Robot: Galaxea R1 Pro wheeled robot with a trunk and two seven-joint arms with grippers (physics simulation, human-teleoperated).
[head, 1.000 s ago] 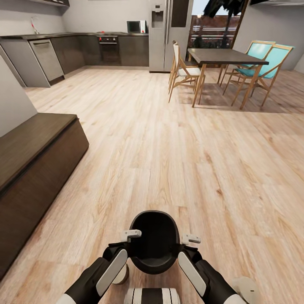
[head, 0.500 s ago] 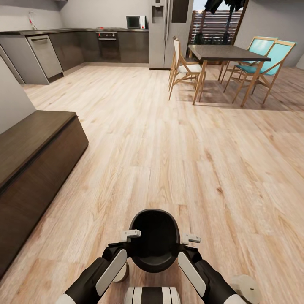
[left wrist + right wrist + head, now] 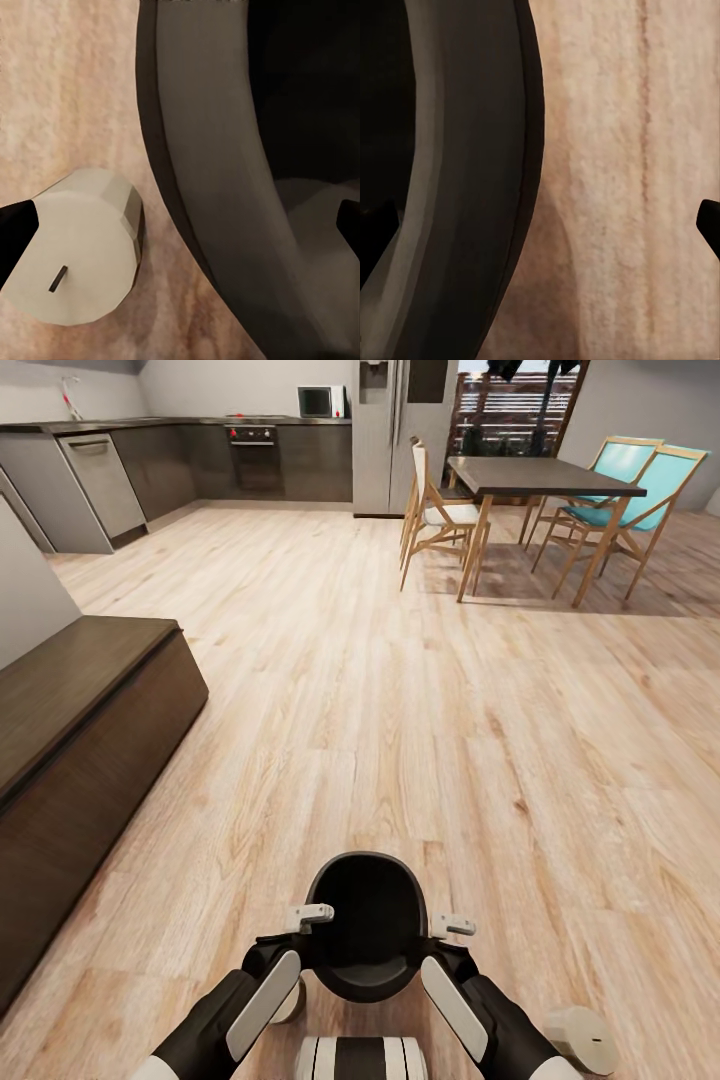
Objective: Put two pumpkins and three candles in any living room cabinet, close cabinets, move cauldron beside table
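The cauldron point(image 3: 365, 928) sits low in the centre of the head view, on the floor between 2 grippers. The left gripper point(image 3: 308, 913) and right gripper point(image 3: 453, 926) each straddle its rim, though whether they actually clamp cannot be told. It looks rigid, bulky and smooth-walled, so opposite rim holds suit it.

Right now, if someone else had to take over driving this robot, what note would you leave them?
Left gripper and right gripper: both open, each straddling the rim of the cauldron, one finger inside, one outside.
The cauldron sits between the arms on open floor, cabinet to the left, its visible front closed.
Two pale pucks, probably candles, lie on the floor by the cauldron.
Left: cauldron beside the coffee table, candles and pumpkins into the cabinet, then close it.
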